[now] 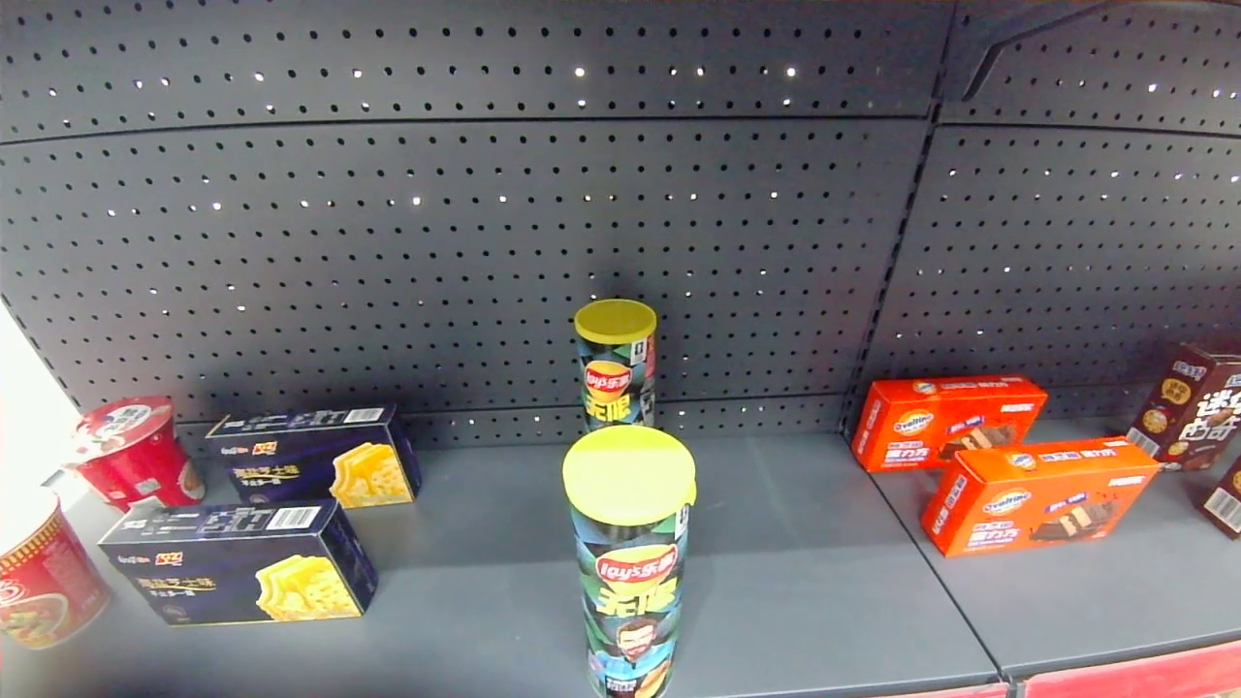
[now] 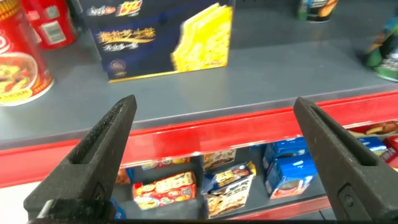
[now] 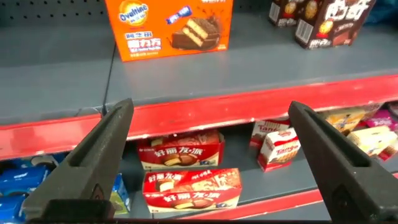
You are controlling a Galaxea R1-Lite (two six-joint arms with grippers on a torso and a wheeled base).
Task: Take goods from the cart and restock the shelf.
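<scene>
Two cans in place, to judge by the layout: front chip can point(image 1: 630, 562) upright near the lip of the shelf point(image 1: 805, 601), rear chip can point(image 1: 616, 364) upright straight behind it, close to the pegboard back wall point(image 1: 436, 242), the pair well apart. Reads as a row begun rather than finished, with bare shelf between the two and to both sides. To the robot's left of the cans, dark blue boxes point(image 1: 242, 572) lying one behind the other, then red noodle cups point(image 1: 131, 451) at the far end. To the right, orange boxes point(image 1: 1037, 494) and, farther out, brown boxes point(image 1: 1188, 407). Left hand point(image 2: 214, 106) wide open and carrying nothing, held out in front of the shelf's red front edge, across from the nearer dark blue box. Right hand point(image 3: 209, 107) likewise spread and empty, facing the same red edge below an orange box, with a stocked lower shelf point(image 3: 255, 183) beneath. Suggests a gap between deliveries: nothing in transit, so the next item probably to be fetched from the cart. Remaining share hard to gauge, with no telling how much stock waits there.
</scene>
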